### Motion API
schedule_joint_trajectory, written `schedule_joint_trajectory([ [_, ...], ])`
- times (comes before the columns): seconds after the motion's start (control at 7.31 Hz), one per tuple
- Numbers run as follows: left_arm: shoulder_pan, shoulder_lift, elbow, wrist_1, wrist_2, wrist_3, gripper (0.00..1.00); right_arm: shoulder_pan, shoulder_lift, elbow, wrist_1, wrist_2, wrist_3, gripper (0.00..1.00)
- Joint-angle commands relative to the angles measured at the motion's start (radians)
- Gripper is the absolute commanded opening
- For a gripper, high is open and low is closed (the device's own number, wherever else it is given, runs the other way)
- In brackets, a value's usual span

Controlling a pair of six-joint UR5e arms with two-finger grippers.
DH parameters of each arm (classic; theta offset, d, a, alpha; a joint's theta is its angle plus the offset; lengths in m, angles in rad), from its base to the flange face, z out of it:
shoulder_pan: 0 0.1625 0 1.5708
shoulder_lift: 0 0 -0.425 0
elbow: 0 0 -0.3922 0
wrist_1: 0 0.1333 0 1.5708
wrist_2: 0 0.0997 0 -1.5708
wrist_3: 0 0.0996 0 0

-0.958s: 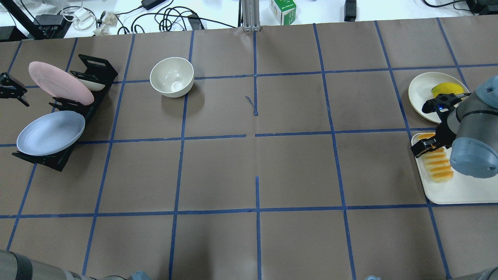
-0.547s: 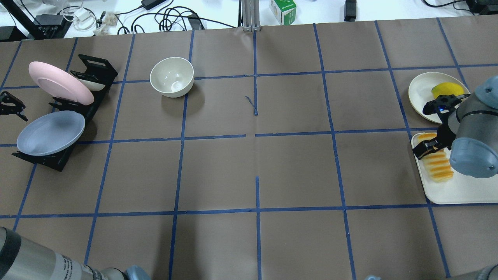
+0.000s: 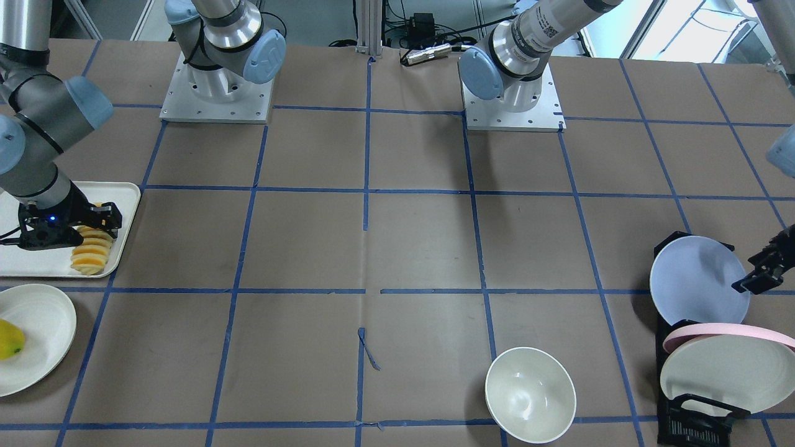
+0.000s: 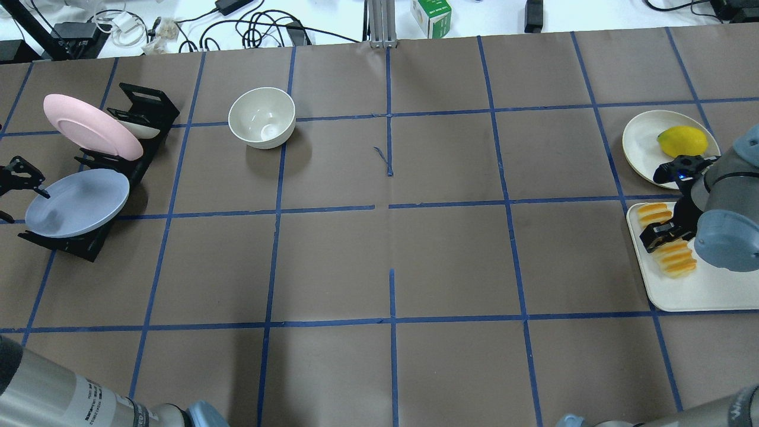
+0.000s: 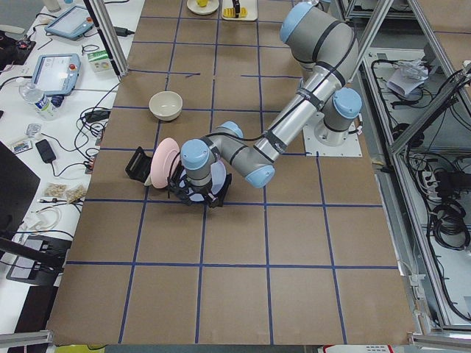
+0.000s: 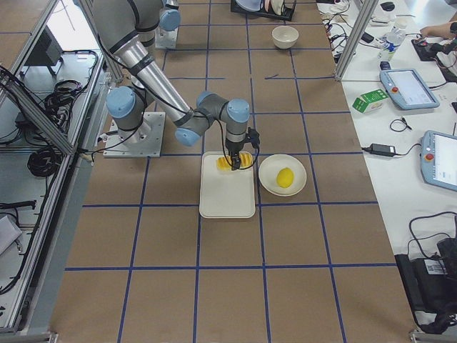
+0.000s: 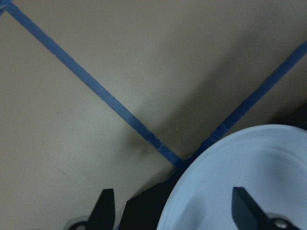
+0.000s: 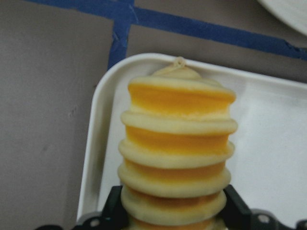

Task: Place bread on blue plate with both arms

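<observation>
The bread (image 4: 665, 237) lies on a white tray (image 4: 699, 284) at the table's right end. My right gripper (image 4: 667, 237) is low over the bread's middle, jaws open astride it. In the right wrist view the two fingertips (image 8: 114, 207) flank the bread (image 8: 177, 143). The blue plate (image 4: 77, 201) stands tilted in a black rack (image 4: 142, 107) at the left end. My left gripper (image 4: 21, 200) is open at the plate's outer rim. In the left wrist view that rim (image 7: 240, 167) sits between the open fingertips (image 7: 105, 206).
A pink plate (image 4: 92, 126) and a cream plate stand in the same rack behind the blue one. A deep white bowl (image 4: 262, 117) sits on the table. A cream plate with a yellow fruit (image 4: 682, 141) lies beyond the tray.
My left gripper has moved toward the robot, from beside the pink plate to the blue plate's rim. My right gripper has shifted along the bread to its middle, uncovering the fruit.
</observation>
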Motion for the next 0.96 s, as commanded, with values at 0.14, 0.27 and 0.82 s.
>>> schedule_joint_trajectory([
  [0.14, 0.009, 0.009, 0.001, -0.061, -0.044, 0.029, 0.26, 0.001, -0.056, -0.058, 0.127, 0.005, 0.026, 0.00],
  [0.27, 0.009, 0.011, 0.003, -0.070, -0.048, 0.070, 0.11, 0.007, -0.105, -0.136, 0.229, 0.030, 0.028, 0.00],
  [0.82, 0.027, 0.034, 0.012, -0.174, -0.042, 0.144, 0.00, 0.075, -0.116, -0.458, 0.598, 0.070, 0.118, 0.00],
])
